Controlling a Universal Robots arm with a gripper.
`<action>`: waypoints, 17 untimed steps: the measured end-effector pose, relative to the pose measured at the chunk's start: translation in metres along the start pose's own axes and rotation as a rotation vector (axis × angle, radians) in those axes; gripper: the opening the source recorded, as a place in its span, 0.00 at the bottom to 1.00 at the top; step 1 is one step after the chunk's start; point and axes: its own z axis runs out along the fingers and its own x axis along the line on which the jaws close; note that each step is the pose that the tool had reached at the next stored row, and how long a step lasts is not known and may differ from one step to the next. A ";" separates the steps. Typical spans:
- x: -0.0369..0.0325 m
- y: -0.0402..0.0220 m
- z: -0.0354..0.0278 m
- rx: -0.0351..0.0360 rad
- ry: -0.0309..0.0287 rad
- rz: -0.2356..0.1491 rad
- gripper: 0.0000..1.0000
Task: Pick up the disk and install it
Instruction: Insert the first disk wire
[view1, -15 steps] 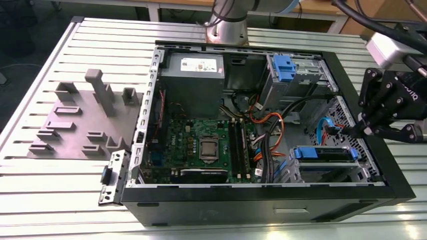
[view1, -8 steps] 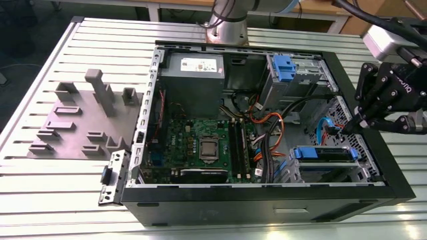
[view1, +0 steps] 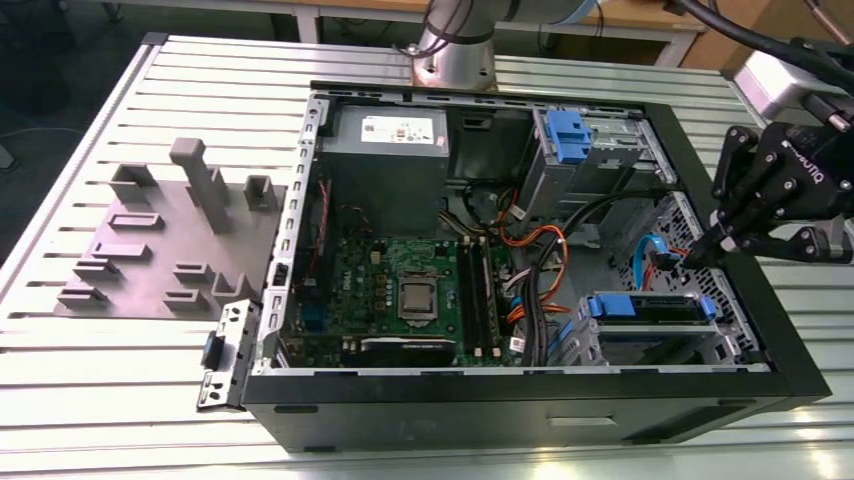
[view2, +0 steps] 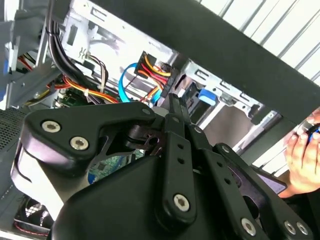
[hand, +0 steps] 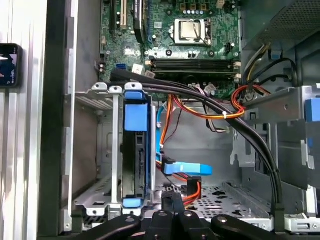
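Disk (hand: 136, 150) seated upright in its drive cage, tool (hand: 172, 200) just beside it, fingers clenched together, grasping nothing

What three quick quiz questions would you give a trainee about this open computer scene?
1. True or false: the end effector hangs at the exterior view's left side of the computer case.
2. Where is the disk with blue rails? A) in the metal drive cage; B) on the grey fixture plate; C) on the green board.
3. What colour is the flat data cable beside that cage?

Key: 1 false, it is at the right side; 2 A; 3 blue.
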 end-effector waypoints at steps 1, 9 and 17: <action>-0.0014 -0.0012 0.0002 -0.0011 -0.0002 0.001 0.11; -0.0021 -0.0031 0.0010 -0.0143 0.0008 0.001 0.18; -0.0026 -0.0063 0.0072 -0.0403 0.0057 -0.012 0.31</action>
